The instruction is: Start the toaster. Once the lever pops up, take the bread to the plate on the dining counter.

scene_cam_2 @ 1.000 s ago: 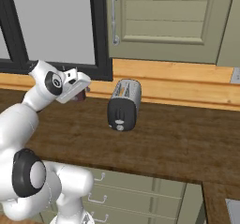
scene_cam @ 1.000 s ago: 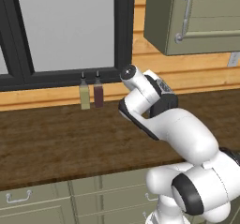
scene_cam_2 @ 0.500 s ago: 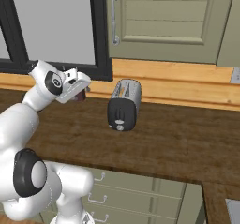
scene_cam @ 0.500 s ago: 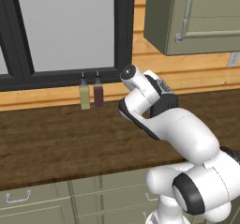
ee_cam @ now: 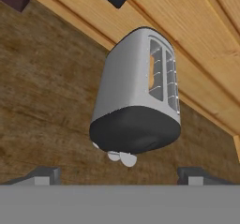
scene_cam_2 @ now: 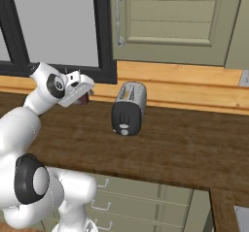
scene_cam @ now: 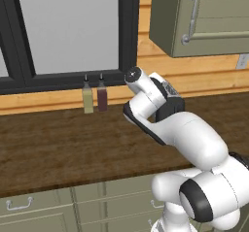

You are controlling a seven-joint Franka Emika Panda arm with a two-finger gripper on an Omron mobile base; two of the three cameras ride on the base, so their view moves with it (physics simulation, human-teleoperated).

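Nothing much has shifted since a second ago; my wrist has only tipped a touch toward the toaster (scene_cam_2: 129,107). I judge I'm on the first step, the approach to start it. It stands on the wood counter (scene_cam_2: 194,148) against the wall, dark end panel facing me, an orange sliver in one slot (probably the bread (ee_cam: 152,71)). My gripper (ee_cam: 120,174) hovers with the toaster at twelve o'clock, well apart, fingertips (ee_cam: 44,174) spread wide. Next I need to reach the lever, which I can't pick out.
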